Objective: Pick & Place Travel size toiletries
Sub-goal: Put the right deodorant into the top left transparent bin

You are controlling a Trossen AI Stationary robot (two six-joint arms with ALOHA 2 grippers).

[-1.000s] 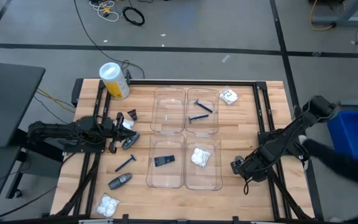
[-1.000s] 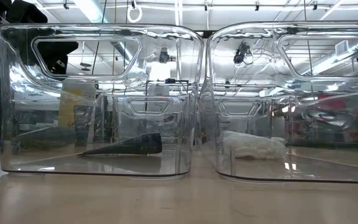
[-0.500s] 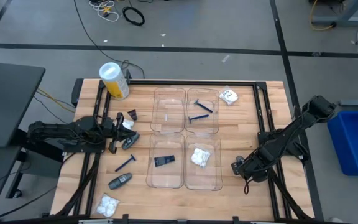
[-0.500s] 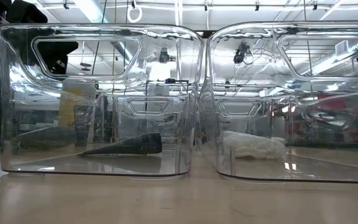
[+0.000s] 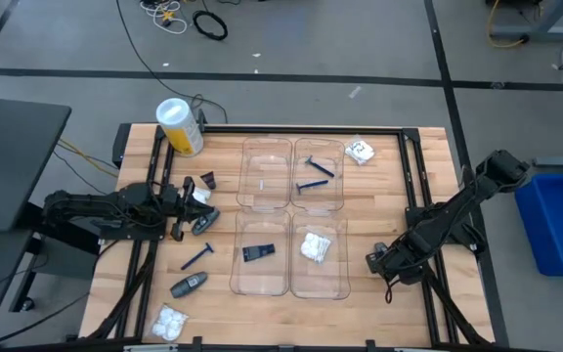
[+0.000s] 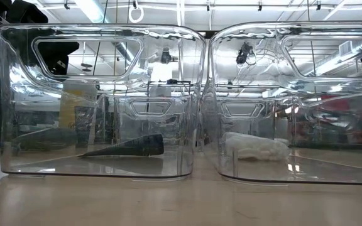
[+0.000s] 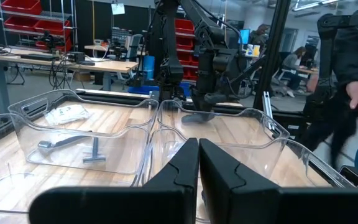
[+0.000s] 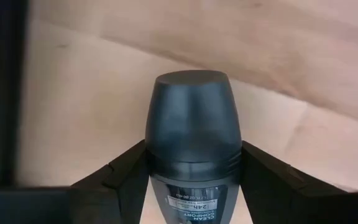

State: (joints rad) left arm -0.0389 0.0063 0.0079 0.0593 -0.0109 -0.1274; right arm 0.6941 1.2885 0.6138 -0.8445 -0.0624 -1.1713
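Dark grey deodorant tube sits between my right fingers near the tabletop's right edge, both fingertips flanking its sides. My left fingers are pressed together, empty, near the left edge.

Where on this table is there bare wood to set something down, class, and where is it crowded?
Free: the strip between the clear trays and the right gripper, and the front edge right of the white packet. Crowded: the left side, around the left gripper, razor and grey tube.
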